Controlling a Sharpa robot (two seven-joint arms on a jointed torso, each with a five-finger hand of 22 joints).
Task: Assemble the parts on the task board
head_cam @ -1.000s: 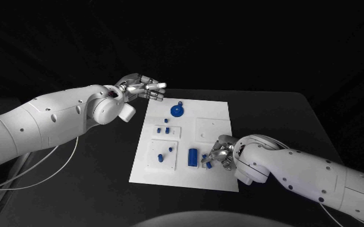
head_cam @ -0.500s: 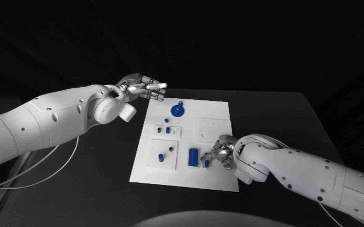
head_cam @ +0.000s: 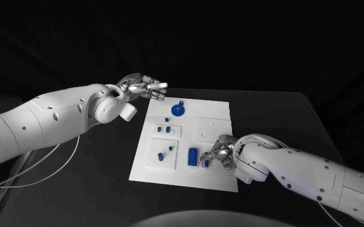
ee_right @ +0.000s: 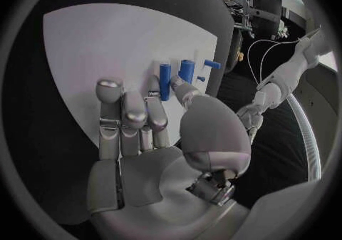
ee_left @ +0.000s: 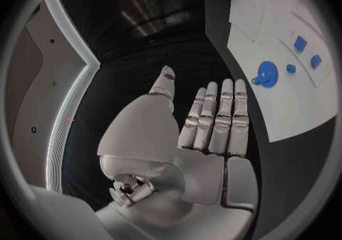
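No writing or labels can be read on anything here.

The white task board (head_cam: 212,109) lies in the middle of the black table (head_cam: 303,116). It has three small raised white squares on it. Blue parts sit on the board. One round blue part (head_cam: 177,111) with a little loop is at the far end of the board. One tiny blue part (head_cam: 167,120) sits just near of it. Two small blue parts (head_cam: 163,130) sit side by side on a raised square on the left side. Two more small blue parts (head_cam: 165,153) are on the raised square nearer to the robot, also on the left. One bigger blue block (head_cam: 193,156) lies near the middle of the near end.

There are two hands. The left hand (head_cam: 144,88) hovers over the table just past the far left corner of the board. Its fingers are straight and side by side, and it holds nothing.

The right hand (head_cam: 220,156) is low over the near right part of the board, just right of the bigger blue block. A small blue part (head_cam: 205,162) shows at its fingertips. I cannot tell if the fingers are pinching it or only touching it.
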